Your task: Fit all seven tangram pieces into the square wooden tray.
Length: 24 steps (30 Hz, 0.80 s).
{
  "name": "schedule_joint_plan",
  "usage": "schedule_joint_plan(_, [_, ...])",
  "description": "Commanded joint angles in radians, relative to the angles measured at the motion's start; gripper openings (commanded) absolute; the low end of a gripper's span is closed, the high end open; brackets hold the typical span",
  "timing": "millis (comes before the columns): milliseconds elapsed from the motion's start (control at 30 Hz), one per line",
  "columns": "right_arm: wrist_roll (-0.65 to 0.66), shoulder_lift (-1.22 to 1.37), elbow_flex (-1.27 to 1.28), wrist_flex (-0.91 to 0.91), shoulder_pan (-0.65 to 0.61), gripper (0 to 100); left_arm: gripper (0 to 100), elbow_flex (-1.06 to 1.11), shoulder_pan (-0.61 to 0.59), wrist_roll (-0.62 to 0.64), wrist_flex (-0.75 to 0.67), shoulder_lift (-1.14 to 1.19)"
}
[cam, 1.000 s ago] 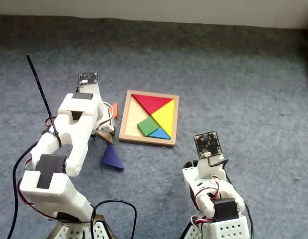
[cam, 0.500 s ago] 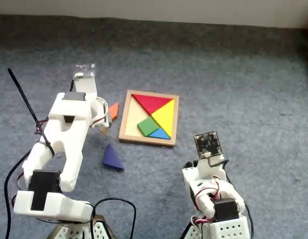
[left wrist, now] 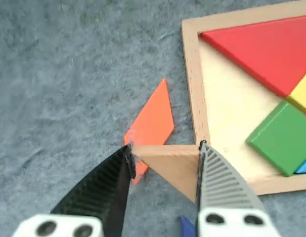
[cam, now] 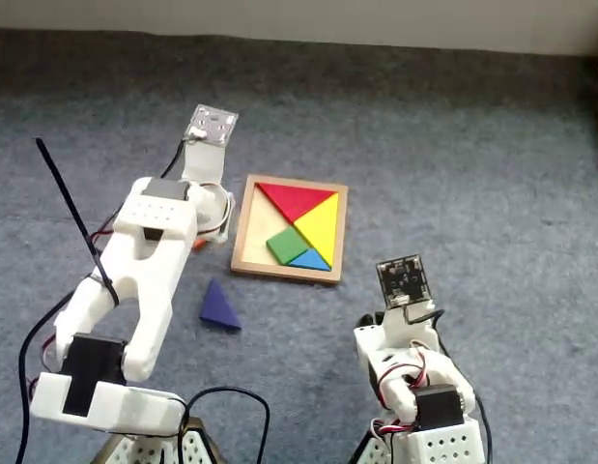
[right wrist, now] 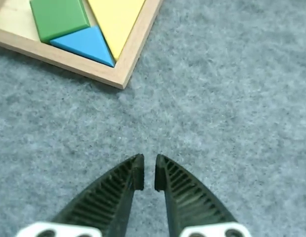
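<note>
Gripping a tan triangle [left wrist: 172, 165] in the left pincer [left wrist: 165, 148], I judge I'm in the middle of carrying the fifth piece to the wooden tray [cam: 242, 227], which sits at the centre of the high view. The jaws are clamped on the triangle's two upper corners, and it hangs just outside the tray's left rim, above the grey tabletop [cam: 472, 174]. Four pieces are already seated: the red triangle [left wrist: 261, 47], the yellow triangle [cam: 321, 224], the green square [left wrist: 281, 138] and the blue triangle [right wrist: 86, 43], leaving the left part of the tray floor bare. The orange parallelogram [left wrist: 153, 116] lies flat just beside that same rim, and the purple triangle [cam: 218, 306] rests lower left of the tray, well apart from it. My right pincer [right wrist: 145, 177] is closed to a sliver on nothing, parked lower right of the tray. Next I'd need to carry the tan piece over the rim, turn it to match the bare corner, lower it flat and let go
</note>
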Motion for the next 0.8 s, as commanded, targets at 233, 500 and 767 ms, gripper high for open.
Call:
schedule_joint_plan(233, [-0.009,-0.013,0.119,0.005,0.012,5.5,8,-0.154,0.088,-0.043,-0.038,-0.036])
schedule_joint_plan(500, [-0.009,-0.013,0.119,0.005,0.012,5.5,8,-0.170,0.185,-0.170,-0.058,0.004])
schedule_joint_plan(767, [-0.009,-0.013,0.119,0.005,0.012,5.5,8,-0.328,0.186,-0.265,-0.063,0.285])
